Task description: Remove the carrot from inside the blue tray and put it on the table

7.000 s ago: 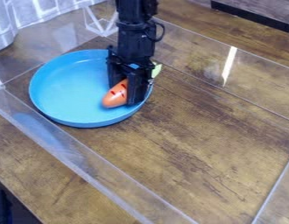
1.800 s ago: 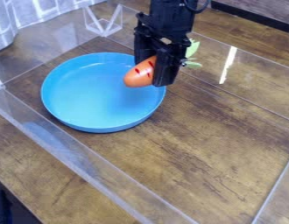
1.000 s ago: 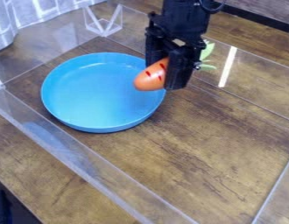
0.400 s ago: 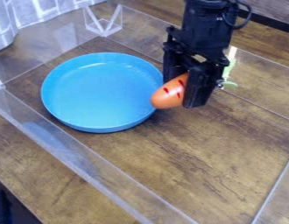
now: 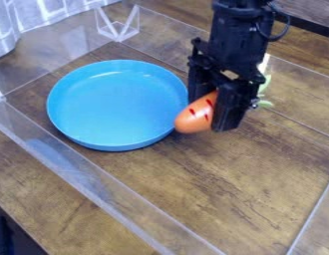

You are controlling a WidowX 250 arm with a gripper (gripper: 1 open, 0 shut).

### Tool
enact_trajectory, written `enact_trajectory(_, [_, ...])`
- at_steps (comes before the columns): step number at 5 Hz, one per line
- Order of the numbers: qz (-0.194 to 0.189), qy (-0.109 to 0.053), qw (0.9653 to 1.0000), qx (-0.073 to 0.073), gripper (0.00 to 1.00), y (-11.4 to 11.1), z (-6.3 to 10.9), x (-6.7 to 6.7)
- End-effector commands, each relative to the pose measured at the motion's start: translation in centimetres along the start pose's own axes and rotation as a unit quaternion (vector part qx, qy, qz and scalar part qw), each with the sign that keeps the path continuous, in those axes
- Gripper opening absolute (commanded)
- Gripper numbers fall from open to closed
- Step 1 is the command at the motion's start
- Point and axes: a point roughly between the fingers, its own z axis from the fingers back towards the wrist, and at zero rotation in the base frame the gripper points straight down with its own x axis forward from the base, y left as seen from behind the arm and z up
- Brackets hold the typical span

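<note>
Camera view shows you the black jaws (image 5: 219, 112) pinching the carrot (image 5: 195, 116), which is tilted, its orange end towards the lower left. The carrot is just right of the blue tray (image 5: 112, 105) in the picture. Green leaves (image 5: 264, 97) show behind the jaws, over the brown bench (image 5: 207, 194).

The black robot gripper (image 5: 218, 100) hides the middle of the orange toy carrot with dark ridges (image 5: 196, 114), so how its fingertips meet it cannot be made out; of the carrot's green leafy top (image 5: 264, 103), only a small part shows past the gripper. The upper end of the black robot arm (image 5: 236, 12) is cut off by the top edge, and the dark brown wood-plank tabletop (image 5: 194, 194) runs out of view
</note>
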Motion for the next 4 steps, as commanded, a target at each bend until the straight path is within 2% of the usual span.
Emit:
enact_trajectory(1, [-0.008,-0.034,0.9994,0.005,0.0,-1.0,2.0,0.1])
enact_trajectory(4, [0.0,-0.025,0.9997,-0.007,0.0,-2.2,0.6,0.4])
